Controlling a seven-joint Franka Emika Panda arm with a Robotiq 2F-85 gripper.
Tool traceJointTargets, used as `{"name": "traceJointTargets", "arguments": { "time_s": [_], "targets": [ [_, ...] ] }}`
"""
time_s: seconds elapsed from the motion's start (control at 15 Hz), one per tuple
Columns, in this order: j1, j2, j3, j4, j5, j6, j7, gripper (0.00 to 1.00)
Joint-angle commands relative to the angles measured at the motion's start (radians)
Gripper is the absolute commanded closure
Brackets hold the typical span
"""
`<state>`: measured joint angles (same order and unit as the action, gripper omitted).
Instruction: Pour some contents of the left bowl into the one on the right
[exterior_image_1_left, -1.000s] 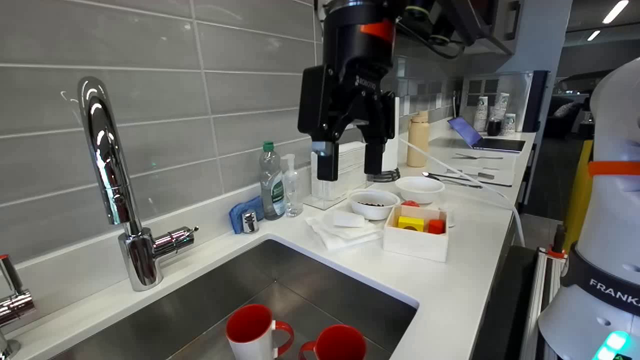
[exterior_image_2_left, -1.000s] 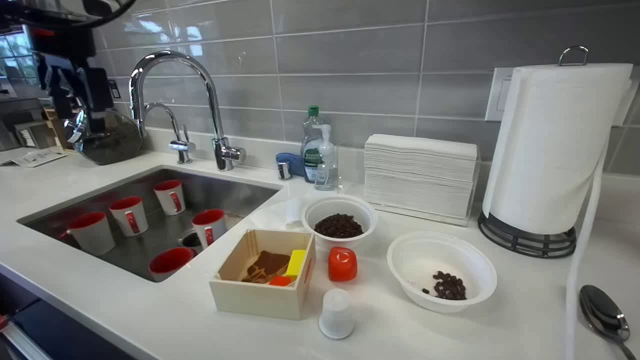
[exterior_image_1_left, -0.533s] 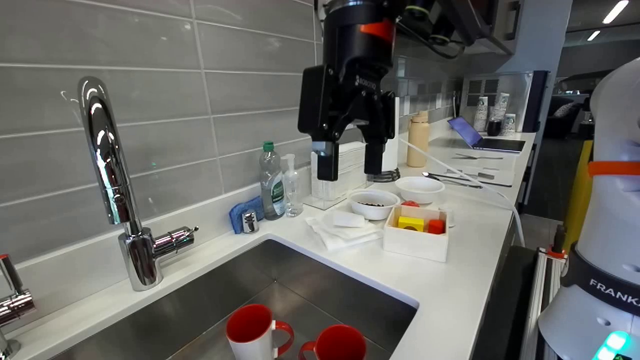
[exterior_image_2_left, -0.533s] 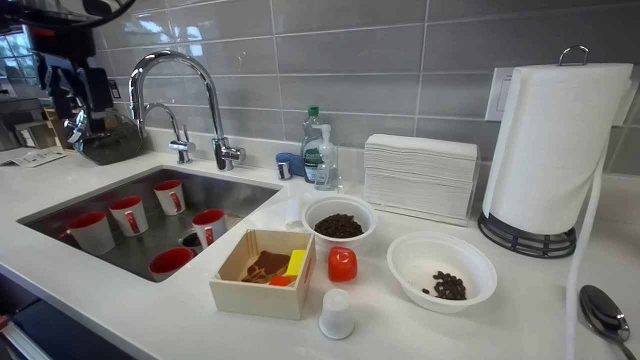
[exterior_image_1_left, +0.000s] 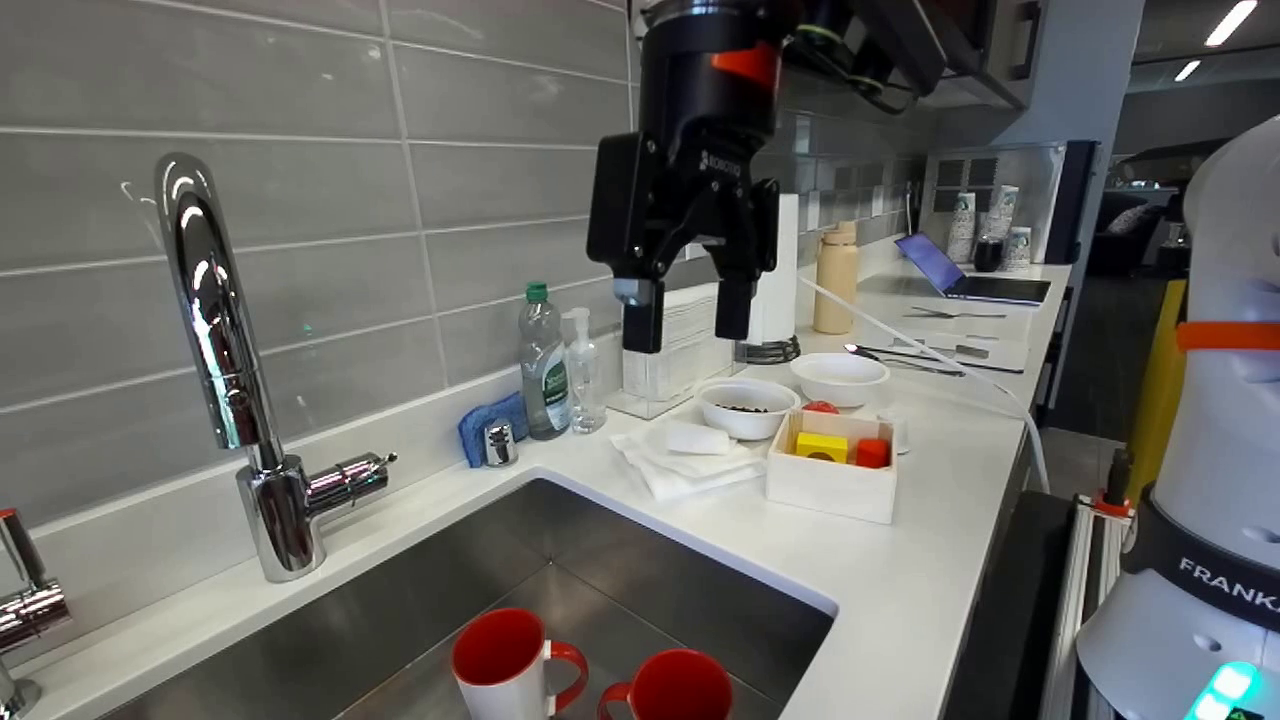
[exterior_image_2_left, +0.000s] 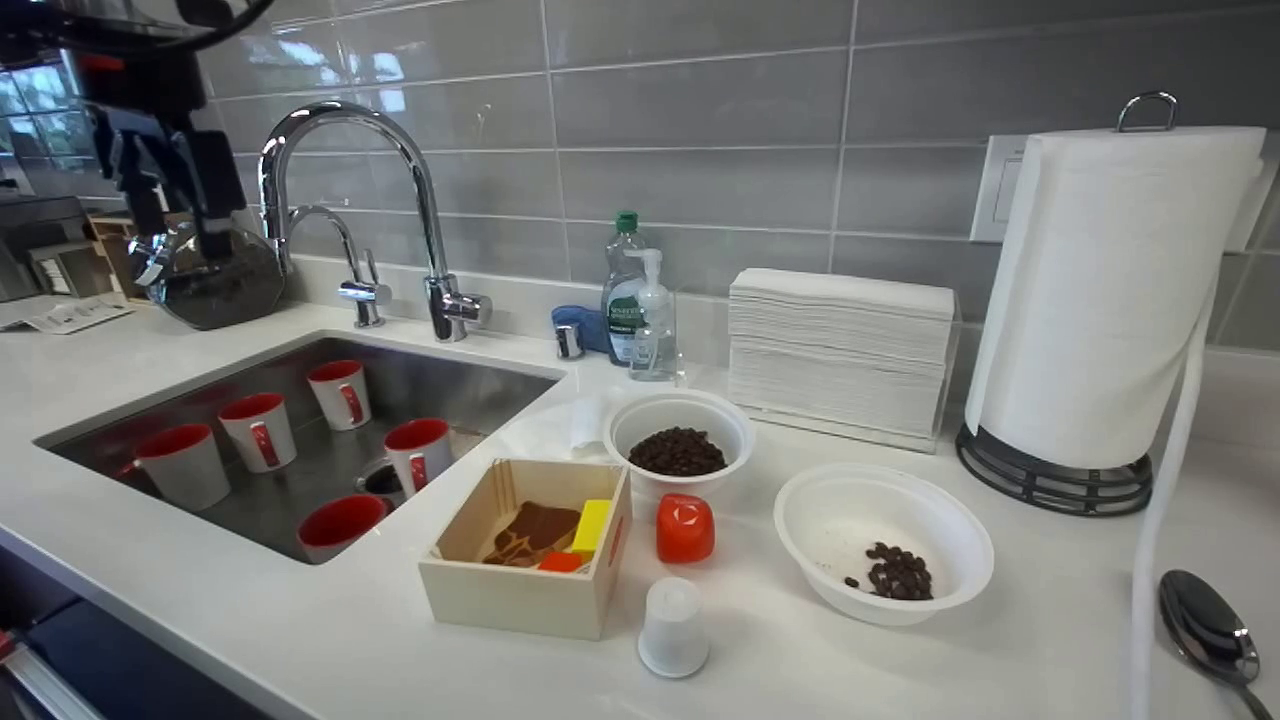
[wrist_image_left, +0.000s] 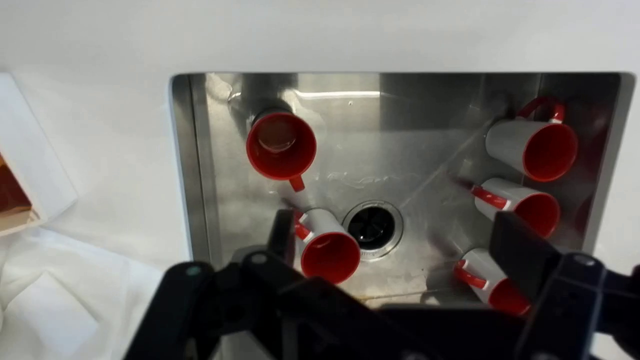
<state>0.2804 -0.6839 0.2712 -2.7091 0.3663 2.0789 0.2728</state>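
The claw (exterior_image_1_left: 688, 328) hangs unclenched above the sink (wrist_image_left: 420, 165) and its red-lined mugs (wrist_image_left: 530, 142), fingers (exterior_image_1_left: 735, 308) well apart; on the desk (exterior_image_2_left: 780, 650), in an exterior view, the left bowl (exterior_image_2_left: 682, 408) stands upright with a heap of dark bean-like pieces (exterior_image_2_left: 677, 453), and the right bowl (exterior_image_2_left: 838, 518), near it, holds a smaller cluster

"Any lettering in an exterior view?"
"FRANKA, on the dark band (exterior_image_1_left: 1190, 562) of the white arm (exterior_image_1_left: 1235, 420), lower right, last letter clipped by the edge; ROBOTIQ, small, on the gripper (exterior_image_1_left: 689, 325), upper middle."
"And the green-capped bottle (exterior_image_2_left: 620, 285), near the middle?"
"Its label (exterior_image_2_left: 620, 325) is too blurred to trust."
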Motion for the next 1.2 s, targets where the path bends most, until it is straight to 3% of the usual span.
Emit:
{"name": "traceJointTargets", "arguments": {
  "time_s": [0.0,0.27,0.47,1.13],
  "targets": [
    [-0.067,0.031,0.033,-0.009,-0.111,0.146,-0.004,0.0],
    [-0.166,0.126,0.046,-0.038,-0.287,0.372,0.016,0.0],
    [-0.251,0.205,0.056,-0.047,-0.413,0.476,0.05,0.0],
    [-0.565,0.382,0.114,-0.049,-0.899,0.612,0.384,0.0]
  ]
}}
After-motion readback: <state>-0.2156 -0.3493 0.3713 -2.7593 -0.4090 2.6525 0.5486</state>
